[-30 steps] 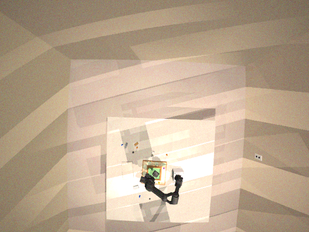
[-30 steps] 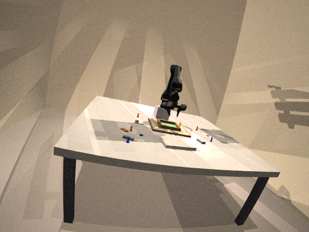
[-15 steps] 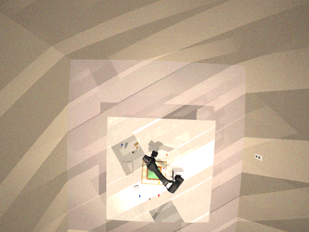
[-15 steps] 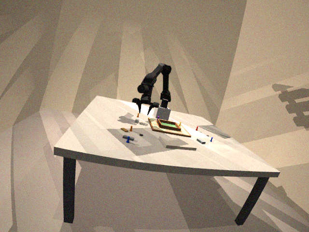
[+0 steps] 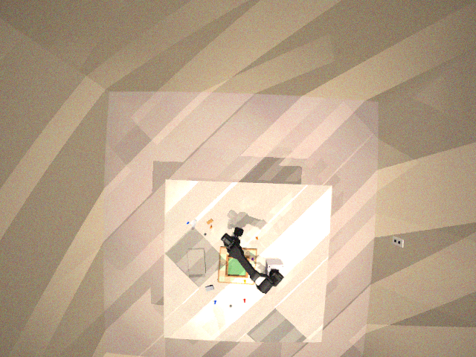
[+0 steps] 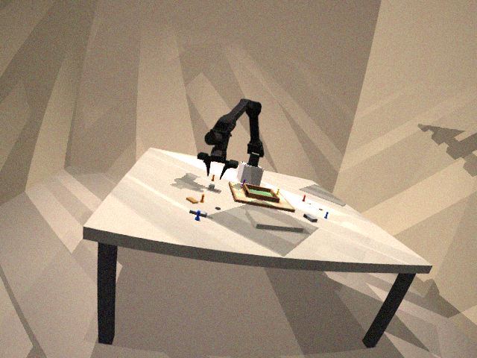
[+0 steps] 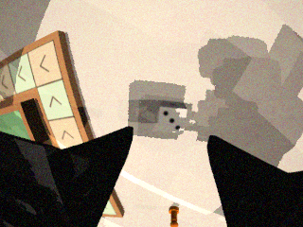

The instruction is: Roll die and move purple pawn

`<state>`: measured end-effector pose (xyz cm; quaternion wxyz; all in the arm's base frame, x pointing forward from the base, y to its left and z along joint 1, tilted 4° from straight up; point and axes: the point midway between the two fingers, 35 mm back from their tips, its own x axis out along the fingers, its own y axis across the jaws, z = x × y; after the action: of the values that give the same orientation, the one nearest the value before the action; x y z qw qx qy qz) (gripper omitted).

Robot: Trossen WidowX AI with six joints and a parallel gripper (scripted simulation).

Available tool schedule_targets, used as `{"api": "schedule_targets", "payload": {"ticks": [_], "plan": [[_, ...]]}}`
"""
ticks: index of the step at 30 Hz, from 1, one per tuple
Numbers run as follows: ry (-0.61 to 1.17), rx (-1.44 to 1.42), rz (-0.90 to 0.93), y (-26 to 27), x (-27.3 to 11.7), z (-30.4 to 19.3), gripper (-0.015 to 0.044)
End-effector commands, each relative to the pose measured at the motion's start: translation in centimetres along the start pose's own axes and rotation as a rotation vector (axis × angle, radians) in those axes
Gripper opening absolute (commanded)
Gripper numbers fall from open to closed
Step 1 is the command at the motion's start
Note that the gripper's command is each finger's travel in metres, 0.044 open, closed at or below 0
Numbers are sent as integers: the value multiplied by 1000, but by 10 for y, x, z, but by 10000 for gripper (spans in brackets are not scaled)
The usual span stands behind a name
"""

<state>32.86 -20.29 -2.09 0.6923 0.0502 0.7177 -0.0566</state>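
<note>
My gripper (image 6: 215,177) (image 7: 170,137) is open and empty, pointing down above the table near the die. The small pale die (image 6: 211,186) (image 7: 169,118) lies on the table in shadow, just ahead of the fingertips in the wrist view; one visible face shows three dark pips. The purple pawn (image 5: 252,259) (image 6: 243,181) stands on the board (image 5: 219,268) (image 6: 238,198) at the side near the arm's base. The brown-walled tray (image 5: 236,275) (image 6: 261,197) with a green floor sits in the board's middle, and the die is outside it. Arrows on some squares show in the wrist view.
A yellow pawn (image 5: 244,280) (image 6: 278,191) stands on the board. An orange pawn (image 6: 212,177) (image 7: 174,216) stands near the die; another (image 6: 202,198) is beside an orange block (image 6: 191,200). Red (image 6: 303,198) and blue (image 6: 326,215) pawns, a grey block (image 6: 310,217) and a slab (image 6: 279,227) lie around.
</note>
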Motion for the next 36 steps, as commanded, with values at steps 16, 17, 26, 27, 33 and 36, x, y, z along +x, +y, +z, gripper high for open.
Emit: {"api": "schedule_targets", "payload": {"ticks": [16,17,26,27,33,36], "plan": [[4,-3,-4,-1,34,0,275],[4,-3,-4,-1,35,0,275],[4,-3,-4,-2,49,-1,275],[4,-3,-4,-2,49,-1,275],[4,-3,-4,-2,49,-1,118],[4,-3,-4,-2,49,-1,97]]}}
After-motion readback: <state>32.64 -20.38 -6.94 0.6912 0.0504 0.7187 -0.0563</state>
